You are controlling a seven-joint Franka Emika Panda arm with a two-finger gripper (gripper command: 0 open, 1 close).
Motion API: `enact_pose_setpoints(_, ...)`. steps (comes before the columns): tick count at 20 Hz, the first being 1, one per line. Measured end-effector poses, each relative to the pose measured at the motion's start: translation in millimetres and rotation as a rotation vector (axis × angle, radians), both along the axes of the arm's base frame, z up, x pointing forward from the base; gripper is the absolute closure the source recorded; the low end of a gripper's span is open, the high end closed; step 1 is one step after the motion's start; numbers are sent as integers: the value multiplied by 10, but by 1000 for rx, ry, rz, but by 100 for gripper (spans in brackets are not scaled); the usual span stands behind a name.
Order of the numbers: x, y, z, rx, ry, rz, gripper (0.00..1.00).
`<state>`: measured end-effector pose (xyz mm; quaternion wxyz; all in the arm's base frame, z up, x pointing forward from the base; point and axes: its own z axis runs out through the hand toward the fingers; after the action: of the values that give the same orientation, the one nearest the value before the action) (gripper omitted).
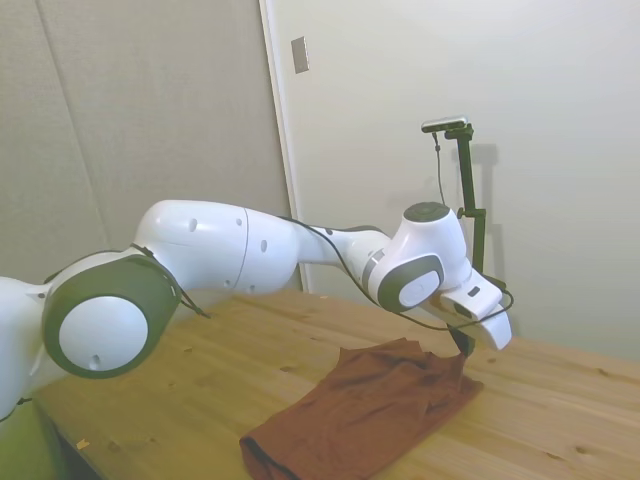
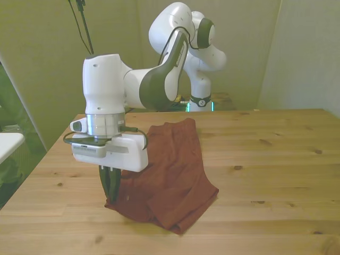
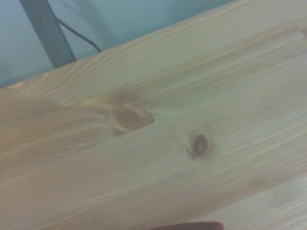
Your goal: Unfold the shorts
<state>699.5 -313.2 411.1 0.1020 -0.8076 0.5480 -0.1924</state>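
Note:
The rust-brown shorts [image 2: 175, 170] lie folded and bunched on the wooden table [image 2: 276, 159], running from the middle toward the near edge. My gripper [image 2: 110, 187] points down at a tilt toward the corner of the shorts on the front view's left. Its dark fingers [image 2: 108, 180] are pressed together on the fabric edge. From the side, the gripper [image 1: 463, 345] meets the far corner of the shorts [image 1: 370, 410], where the cloth rises slightly toward it. The wrist view is mostly bare wood with two knots. A sliver of the shorts [image 3: 187, 225] shows at its edge.
Bare wood [image 1: 560, 400] extends past the gripper toward the table's far end in the side view. Wide open wood lies to the front view's right of the shorts. A white surface [image 2: 8, 143] stands off the table at the front view's left.

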Motion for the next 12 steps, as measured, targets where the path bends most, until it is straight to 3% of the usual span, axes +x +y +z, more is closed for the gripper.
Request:
enact_pose_setpoints(6,-90,879,336,12,9,104,100)
enact_pose_setpoints(12,-97,1759,471,6,17,159,100)
